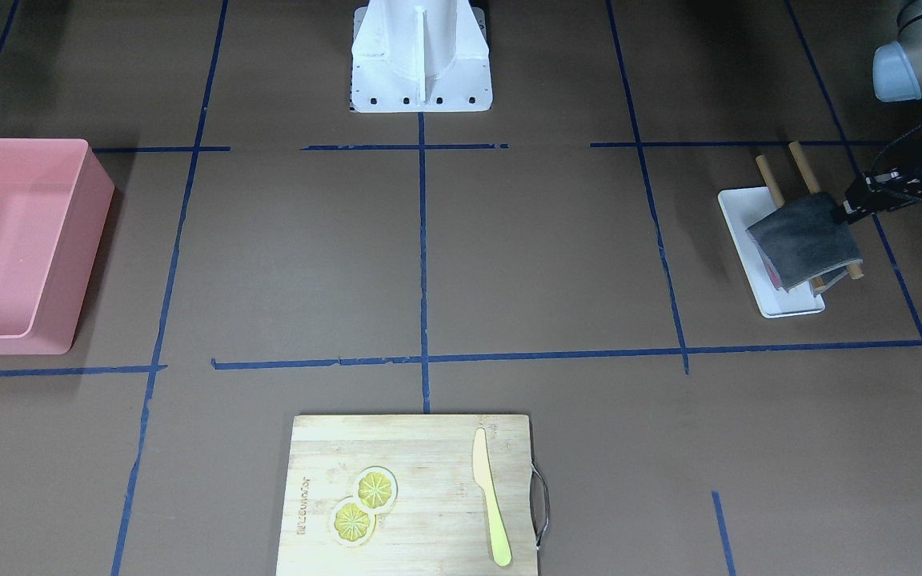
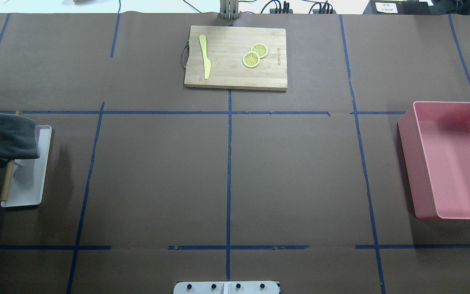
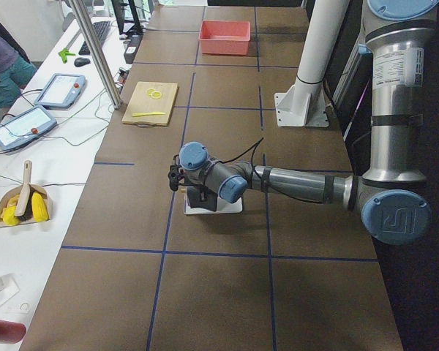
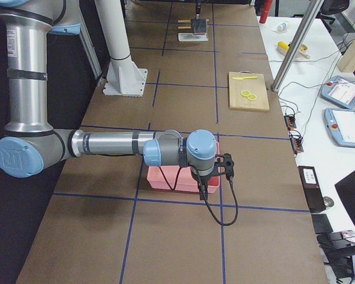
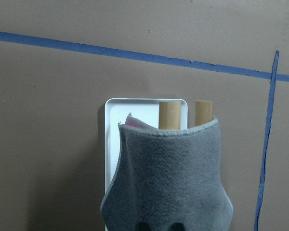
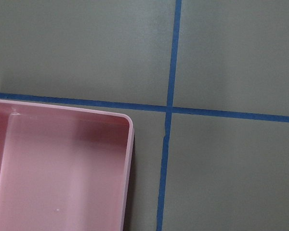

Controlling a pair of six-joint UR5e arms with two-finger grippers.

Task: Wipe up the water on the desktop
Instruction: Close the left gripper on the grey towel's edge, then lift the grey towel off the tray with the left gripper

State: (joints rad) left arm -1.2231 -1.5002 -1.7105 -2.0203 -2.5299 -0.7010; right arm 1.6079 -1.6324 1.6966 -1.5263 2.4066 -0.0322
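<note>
Desk [image 2: 157, 175] – matte dark-brown top crossed by blue tape lines [image 2: 229, 163], bearing every item listed, left to right in the overhead view.

1. Left arm [image 3: 300, 183]: forearm stretched out low and near level over the desk, wrist bent down at the tray. Left gripper [image 1: 841, 212] sits at the edge of the cloth and touches it. The wrist view shows only the dark tips of the fingers [image 5: 142, 226] at the bottom, close together against the cloth; I cannot tell whether they pinch it.
2. Cloth [image 1: 803, 238]: grey, folded, draped over two wooden dowels [image 1: 770, 180].
3. Tray [image 1: 737, 210]: small, white, rectangular, below the dowels and cloth. Something pink shows under the cloth.
4. Board [image 2: 227, 69]: pale bamboo, at the far middle edge of the desk, wire handle on one short side. On it lie a yellow knife [image 2: 205, 55] and two lemon slices [image 2: 251, 59], overlapping.
5. Robot base [image 1: 421, 60]: white, at the near middle edge.
6. Bin [image 2: 455, 163]: pink, rectangular, open-topped, at the right end.
7. Right arm [image 4: 106, 143]: forearm level and low, wrist above the bin's far corner. Right gripper [image 4: 202, 184] points down over the bin – its fingers are fully open.
</note>
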